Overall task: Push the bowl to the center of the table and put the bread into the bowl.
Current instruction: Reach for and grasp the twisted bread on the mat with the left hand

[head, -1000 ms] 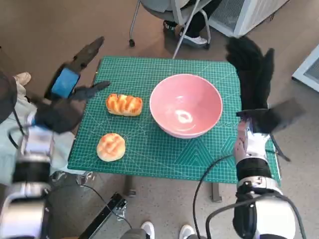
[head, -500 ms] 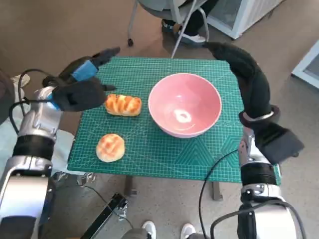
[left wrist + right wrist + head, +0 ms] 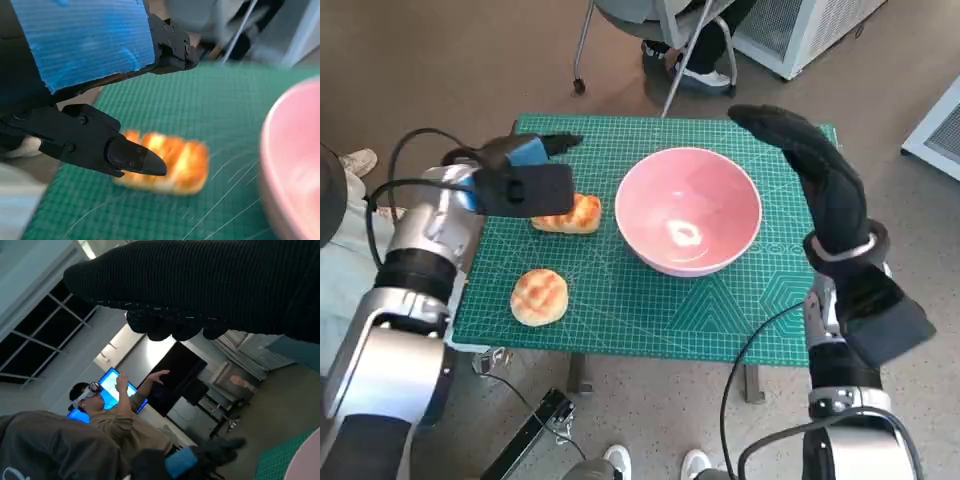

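A pink bowl (image 3: 689, 209) stands on the green mat (image 3: 620, 300), a little right of the middle; its rim (image 3: 295, 165) shows in the left wrist view. A long striped bread roll (image 3: 575, 216) lies left of the bowl, partly under my left hand (image 3: 525, 182), which hovers over it with fingers apart and nothing in it. The roll (image 3: 170, 162) shows behind the lower finger's tip in the left wrist view. A round bun (image 3: 539, 296) lies nearer the front left. My gloved right hand (image 3: 810, 170) is raised, open, beside the bowl's right rim.
A chair (image 3: 665, 30) and a person's feet stand beyond the table's far edge. A white cabinet (image 3: 800, 30) is at the back right. A cable (image 3: 750, 350) hangs off the front edge. A person (image 3: 115, 415) wearing a headset appears in the right wrist view.
My left hand has come down and now sits over the long roll. My right hand has swung from upright to leaning toward the bowl.
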`<state>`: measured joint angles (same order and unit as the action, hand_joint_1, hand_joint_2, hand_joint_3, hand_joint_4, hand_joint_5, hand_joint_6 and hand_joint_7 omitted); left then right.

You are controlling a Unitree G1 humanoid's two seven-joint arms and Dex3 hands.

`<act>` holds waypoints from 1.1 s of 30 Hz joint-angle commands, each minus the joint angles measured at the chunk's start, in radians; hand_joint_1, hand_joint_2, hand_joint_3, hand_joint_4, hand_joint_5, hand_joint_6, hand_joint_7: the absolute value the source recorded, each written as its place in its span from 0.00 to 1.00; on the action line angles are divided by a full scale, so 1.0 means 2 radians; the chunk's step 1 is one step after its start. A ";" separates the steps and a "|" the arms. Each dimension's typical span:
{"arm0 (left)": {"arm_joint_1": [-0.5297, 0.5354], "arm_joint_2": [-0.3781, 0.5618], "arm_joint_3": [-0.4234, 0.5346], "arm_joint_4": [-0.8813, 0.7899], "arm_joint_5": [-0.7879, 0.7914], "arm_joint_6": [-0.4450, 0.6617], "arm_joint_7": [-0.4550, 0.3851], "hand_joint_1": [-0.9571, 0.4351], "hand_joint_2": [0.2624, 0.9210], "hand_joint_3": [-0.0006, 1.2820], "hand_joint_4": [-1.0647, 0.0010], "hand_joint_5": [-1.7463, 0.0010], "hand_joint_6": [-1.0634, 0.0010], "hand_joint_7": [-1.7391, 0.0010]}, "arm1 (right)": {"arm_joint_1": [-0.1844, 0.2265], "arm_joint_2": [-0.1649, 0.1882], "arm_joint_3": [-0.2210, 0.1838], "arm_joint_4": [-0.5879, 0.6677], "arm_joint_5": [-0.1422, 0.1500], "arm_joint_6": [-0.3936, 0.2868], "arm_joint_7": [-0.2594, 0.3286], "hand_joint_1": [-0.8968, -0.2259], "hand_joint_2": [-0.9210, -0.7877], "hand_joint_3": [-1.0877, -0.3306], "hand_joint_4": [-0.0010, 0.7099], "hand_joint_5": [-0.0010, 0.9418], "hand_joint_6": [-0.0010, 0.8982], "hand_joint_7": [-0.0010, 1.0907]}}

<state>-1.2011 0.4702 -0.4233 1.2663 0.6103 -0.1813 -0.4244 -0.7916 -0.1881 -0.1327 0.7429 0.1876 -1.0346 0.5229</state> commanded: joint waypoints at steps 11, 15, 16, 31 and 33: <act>-0.014 -0.044 -0.042 0.036 0.031 0.064 -0.014 0.57 0.78 0.00 0.92 1.00 0.73 1.00 | 0.023 -0.010 0.005 -0.007 -0.002 0.001 -0.011 0.25 0.00 0.38 0.47 0.00 0.00 0.84; -0.007 -0.054 -0.049 0.039 0.036 0.068 -0.003 0.58 0.78 0.00 0.92 1.00 0.72 0.99 | 0.027 -0.011 0.005 -0.011 -0.002 0.003 -0.016 0.26 0.00 0.38 0.47 0.00 0.00 0.84; -0.004 -0.056 -0.049 0.040 0.036 0.068 0.003 0.58 0.78 0.00 0.91 1.00 0.72 0.99 | 0.029 -0.011 0.005 -0.014 -0.002 0.004 -0.017 0.26 0.00 0.38 0.47 0.00 0.00 0.84; 0.021 -0.050 -0.062 0.046 0.044 0.028 0.048 0.64 0.99 0.06 0.38 0.69 0.43 0.69 | 0.057 -0.010 0.007 -0.060 0.017 0.036 -0.017 0.28 0.00 0.39 0.46 0.00 0.00 0.83; 0.014 -0.043 -0.054 0.044 0.037 0.020 0.049 0.66 0.99 0.09 0.40 0.49 0.48 0.48 | 0.058 -0.010 0.007 -0.061 0.021 0.040 -0.015 0.29 0.00 0.39 0.46 0.00 0.00 0.83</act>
<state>-1.1678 0.3569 -0.5435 1.3526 0.6938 -0.1198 -0.3183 -0.7027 -0.1991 -0.1187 0.6261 0.2073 -0.9779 0.4880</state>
